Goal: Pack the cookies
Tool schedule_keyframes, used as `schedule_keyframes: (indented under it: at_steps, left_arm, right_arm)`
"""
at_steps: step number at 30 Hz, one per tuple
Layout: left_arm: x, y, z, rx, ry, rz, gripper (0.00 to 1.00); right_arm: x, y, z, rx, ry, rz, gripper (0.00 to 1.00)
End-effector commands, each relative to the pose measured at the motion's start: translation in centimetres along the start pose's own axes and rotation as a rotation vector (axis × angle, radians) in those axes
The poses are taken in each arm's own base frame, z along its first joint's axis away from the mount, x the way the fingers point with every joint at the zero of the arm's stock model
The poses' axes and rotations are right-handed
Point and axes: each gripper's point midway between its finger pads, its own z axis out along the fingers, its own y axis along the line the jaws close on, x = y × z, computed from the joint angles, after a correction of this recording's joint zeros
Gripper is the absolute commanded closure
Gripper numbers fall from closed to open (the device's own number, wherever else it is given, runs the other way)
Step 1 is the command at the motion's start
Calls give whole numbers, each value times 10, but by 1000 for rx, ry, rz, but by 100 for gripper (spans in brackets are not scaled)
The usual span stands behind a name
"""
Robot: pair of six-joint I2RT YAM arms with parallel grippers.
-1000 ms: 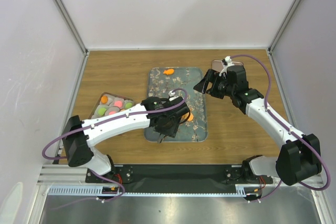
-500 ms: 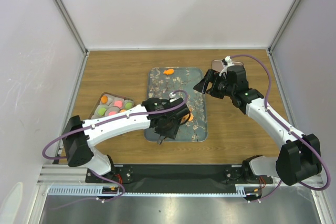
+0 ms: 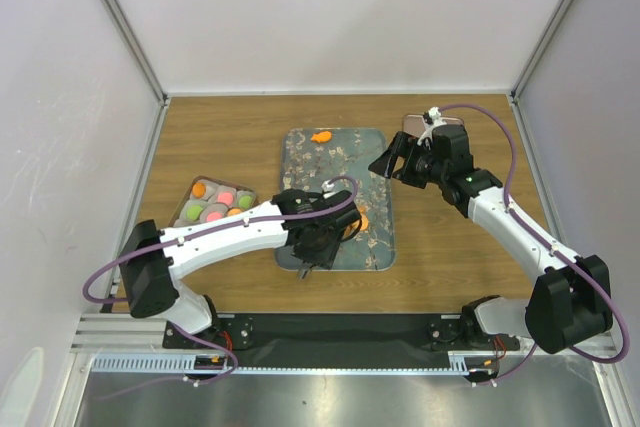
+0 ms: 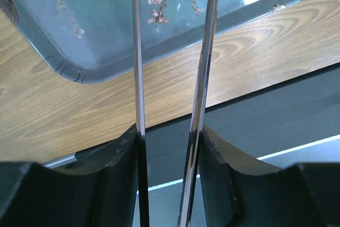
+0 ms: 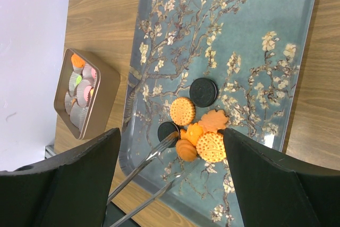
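Note:
Several cookies lie in a cluster on the floral tray (image 5: 265,14): a black cookie (image 5: 203,91), a round orange cookie (image 5: 182,111), a second black one (image 5: 168,130) and a small domed orange cookie (image 5: 186,150) among them. Another orange cookie (image 3: 321,136) lies at the tray's far end. My left gripper (image 3: 318,237) (image 4: 170,131) is shut on metal tongs (image 4: 136,51). The tongs (image 5: 143,163) have their tines spread, one tip touching the second black cookie, the domed cookie between the tips. My right gripper (image 3: 395,162) (image 5: 171,131) hangs open above the tray's right side, holding nothing.
A small gold tin (image 3: 213,203) (image 5: 101,104) with paper cups holding coloured cookies stands left of the tray. The tray (image 3: 385,247) reaches nearly to the table's near edge. Frame posts and white walls close in the table on three sides.
My left gripper and the tongs have drawn back slightly toward the near edge. The right arm has not moved.

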Motion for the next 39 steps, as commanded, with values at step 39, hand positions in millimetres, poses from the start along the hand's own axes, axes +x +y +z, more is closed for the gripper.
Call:
schedule_keyframes:
  at_steps: [39]
  left_arm:
    - [-22,50,-56,-23,-161,-176,67]
  right_arm:
    - [-10,12,0,-36,-24,-8,15]
